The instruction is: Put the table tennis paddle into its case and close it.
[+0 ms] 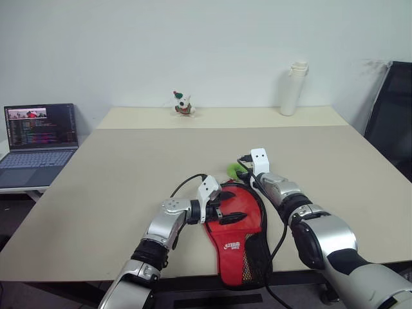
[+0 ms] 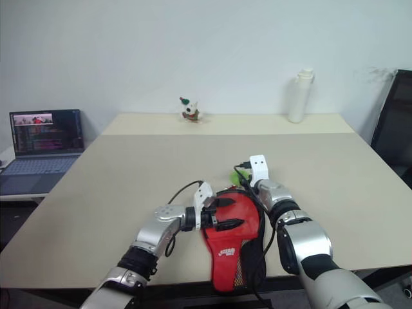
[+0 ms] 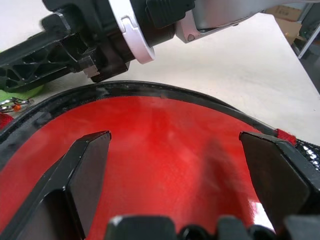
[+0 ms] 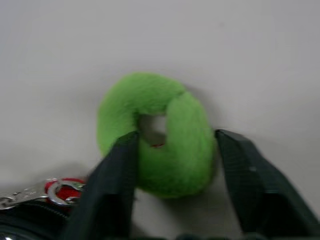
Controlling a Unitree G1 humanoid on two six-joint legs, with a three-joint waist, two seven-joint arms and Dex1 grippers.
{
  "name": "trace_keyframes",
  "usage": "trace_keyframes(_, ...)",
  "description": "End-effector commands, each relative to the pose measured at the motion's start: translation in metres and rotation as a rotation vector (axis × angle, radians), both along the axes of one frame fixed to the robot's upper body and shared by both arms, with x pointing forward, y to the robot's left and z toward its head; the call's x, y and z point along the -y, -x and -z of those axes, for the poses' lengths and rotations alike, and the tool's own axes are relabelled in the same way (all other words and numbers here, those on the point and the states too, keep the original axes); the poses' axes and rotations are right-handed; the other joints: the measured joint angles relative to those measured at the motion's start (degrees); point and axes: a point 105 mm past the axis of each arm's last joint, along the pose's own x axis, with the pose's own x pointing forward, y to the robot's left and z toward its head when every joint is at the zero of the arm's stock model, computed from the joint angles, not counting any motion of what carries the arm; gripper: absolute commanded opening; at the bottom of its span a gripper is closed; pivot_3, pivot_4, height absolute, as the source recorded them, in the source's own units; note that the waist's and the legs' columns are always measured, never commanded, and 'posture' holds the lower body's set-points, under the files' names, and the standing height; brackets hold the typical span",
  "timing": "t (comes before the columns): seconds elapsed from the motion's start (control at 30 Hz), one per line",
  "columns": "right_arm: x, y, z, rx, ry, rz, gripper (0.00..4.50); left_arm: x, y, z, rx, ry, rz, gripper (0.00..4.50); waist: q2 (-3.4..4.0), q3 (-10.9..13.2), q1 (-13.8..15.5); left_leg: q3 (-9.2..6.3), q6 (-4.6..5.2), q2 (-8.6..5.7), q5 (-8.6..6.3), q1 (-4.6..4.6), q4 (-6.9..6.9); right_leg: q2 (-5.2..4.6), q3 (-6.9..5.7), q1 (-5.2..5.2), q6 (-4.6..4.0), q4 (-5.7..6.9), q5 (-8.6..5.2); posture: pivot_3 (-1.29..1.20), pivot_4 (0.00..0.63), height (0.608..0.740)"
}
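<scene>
Low centre, the case (image 1: 239,239) lies at the beige table's (image 1: 129,174) near edge; the left tool (image 1: 226,212) spreads released over it, the right tool (image 4: 175,165) straddles the green ring (image 4: 155,132), grip unclear. Beyond: laptop (image 1: 40,143) left, toy (image 1: 183,103), bottle (image 1: 293,88), white wall (image 1: 193,45).

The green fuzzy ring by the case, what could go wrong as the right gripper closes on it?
The right gripper straddles only part of the green fuzzy ring, so the soft ring may slip free. The left gripper stands open over the case, so a pull on the ring could drag the case.
</scene>
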Motion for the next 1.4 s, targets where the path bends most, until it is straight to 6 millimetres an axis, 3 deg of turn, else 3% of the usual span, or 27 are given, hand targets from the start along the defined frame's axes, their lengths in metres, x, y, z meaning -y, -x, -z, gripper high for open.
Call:
trace_keyframes(0.03, -0.005, -0.004, -0.016, 0.052, -0.004, -0.018, 0.95, 0.005, -0.001, 0.006, -0.006, -0.018, 0.005, 4.50, 0.00, 0.00, 0.00, 0.00, 0.00, -0.01, 0.00, 0.01, 0.00, 0.00, 0.00, 0.02, 0.00, 0.00, 0.00, 0.00, 0.150, 0.740)
trace_keyframes(0.13, -0.003, -0.005, -0.019, 0.062, 0.001, -0.015, 0.02, 0.006, -0.002, 0.011, -0.015, -0.030, 0.012, 4.50, 0.01, -0.01, 0.01, 0.00, 0.00, 0.00, 0.00, 0.04, 0.00, 0.00, 0.00, 0.03, 0.00, 0.00, 0.00, 0.00, 0.150, 0.740)
trace_keyframes(0.43, 0.034, -0.013, -0.041, 0.130, 0.007, 0.035, 0.02, 0.009, -0.002, 0.024, -0.060, -0.042, 0.020, 4.50, 0.07, -0.05, 0.18, 0.04, 0.00, -0.06, 0.00, 0.04, 0.03, -0.03, -0.02, 0.10, 0.02, -0.02, 0.00, 0.00, 0.150, 0.740)
trace_keyframes(0.67, 0.064, -0.006, -0.043, 0.144, -0.008, 0.025, 0.02, 0.014, 0.000, 0.026, -0.070, -0.039, 0.040, 4.50, 0.18, -0.14, 0.44, 0.04, 0.00, -0.09, 0.01, 0.04, 0.04, -0.03, -0.07, 0.15, 0.04, -0.07, 0.00, 0.00, 0.150, 0.740)
trace_keyframes(0.8, 0.089, 0.020, -0.042, 0.146, 0.011, 0.026, 0.02, 0.015, 0.000, 0.027, -0.073, -0.043, 0.048, 4.50, 0.22, -0.18, 0.98, -0.04, 0.00, -0.13, 0.00, -0.03, 0.04, -0.08, -0.06, 0.13, 0.07, -0.11, 0.00, 0.00, 0.150, 0.740)
trace_keyframes(1.13, 0.101, 0.093, -0.036, 0.056, -0.001, -0.015, 0.02, 0.013, 0.000, 0.029, -0.079, -0.049, 0.051, 4.50, 0.54, -0.40, 1.04, -0.07, 0.01, -0.10, 0.01, 0.04, 0.04, -0.02, -0.04, 0.14, 0.38, -0.10, -0.18, 0.00, 0.150, 0.740)
trace_keyframes(1.4, 0.116, 0.127, -0.024, -0.043, 0.001, -0.027, 0.02, 0.012, 0.000, 0.031, -0.083, -0.052, 0.053, 4.50, 0.54, -0.46, 1.31, -0.05, 0.01, -0.11, 0.00, 0.02, 0.03, -0.01, -0.07, 0.15, 0.39, -0.18, -0.20, 0.00, 0.150, 0.740)
